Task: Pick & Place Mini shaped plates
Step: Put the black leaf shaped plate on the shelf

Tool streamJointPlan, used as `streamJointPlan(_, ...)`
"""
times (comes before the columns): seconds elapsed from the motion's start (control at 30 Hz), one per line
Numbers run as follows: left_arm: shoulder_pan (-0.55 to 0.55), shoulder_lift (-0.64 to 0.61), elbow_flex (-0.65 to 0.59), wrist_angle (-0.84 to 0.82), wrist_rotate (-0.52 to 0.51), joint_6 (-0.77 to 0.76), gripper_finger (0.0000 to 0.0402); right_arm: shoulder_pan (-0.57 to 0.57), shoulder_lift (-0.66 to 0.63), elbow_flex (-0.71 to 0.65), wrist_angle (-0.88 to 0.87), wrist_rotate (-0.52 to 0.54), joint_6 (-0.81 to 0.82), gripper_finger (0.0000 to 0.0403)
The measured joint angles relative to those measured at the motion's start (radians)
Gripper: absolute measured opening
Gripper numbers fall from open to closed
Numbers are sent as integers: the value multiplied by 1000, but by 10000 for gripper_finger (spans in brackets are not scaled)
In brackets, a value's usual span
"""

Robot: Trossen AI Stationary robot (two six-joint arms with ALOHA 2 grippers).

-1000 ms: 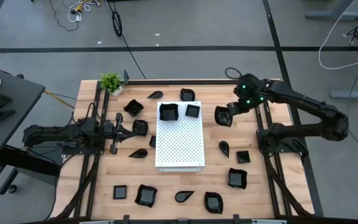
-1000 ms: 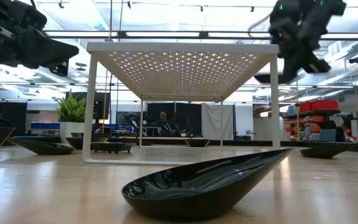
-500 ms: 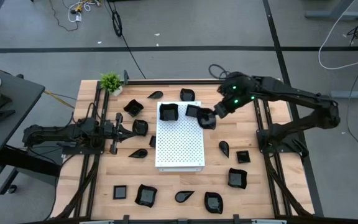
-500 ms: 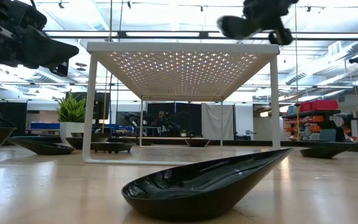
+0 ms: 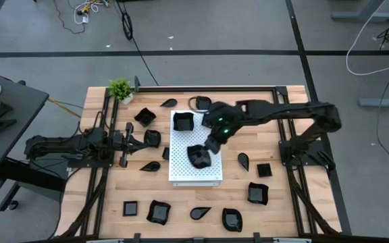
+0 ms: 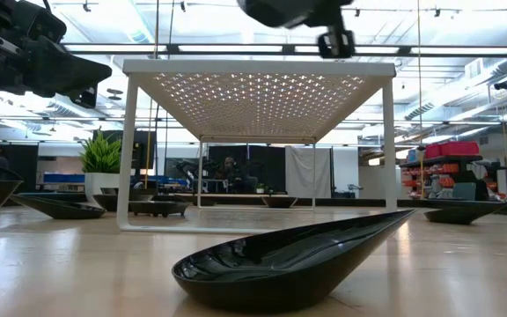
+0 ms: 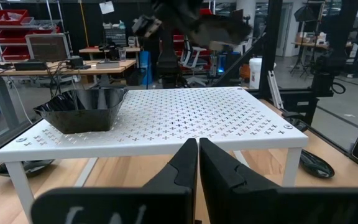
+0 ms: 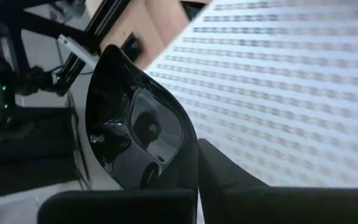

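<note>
Right end effector [image 5: 206, 146] pinches a mini shaped plate [image 5: 198, 156] by its rim, hanging directly above the white board [image 5: 196, 172]; left end effector [image 5: 140, 139] pressed together, idle.

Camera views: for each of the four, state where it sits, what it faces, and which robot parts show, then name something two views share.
High view: overhead, facing down on the table; both arms show.
Low view: at tabletop height, facing the white board from beside a black dish.
Left wrist view: behind the left gripper, facing the board.
Right wrist view: behind the right gripper, which grips a black plate above the board.
Shared: all four show the board.
</note>
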Motion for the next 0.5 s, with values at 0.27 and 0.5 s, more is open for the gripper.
streamJointPlan(0.27,0,0,0,0,0,0,21,24,169,171,2,-5,-22,0)
streamJointPlan(0.5,0,0,0,0,0,0,21,23,264,193,9,-1,23,0)
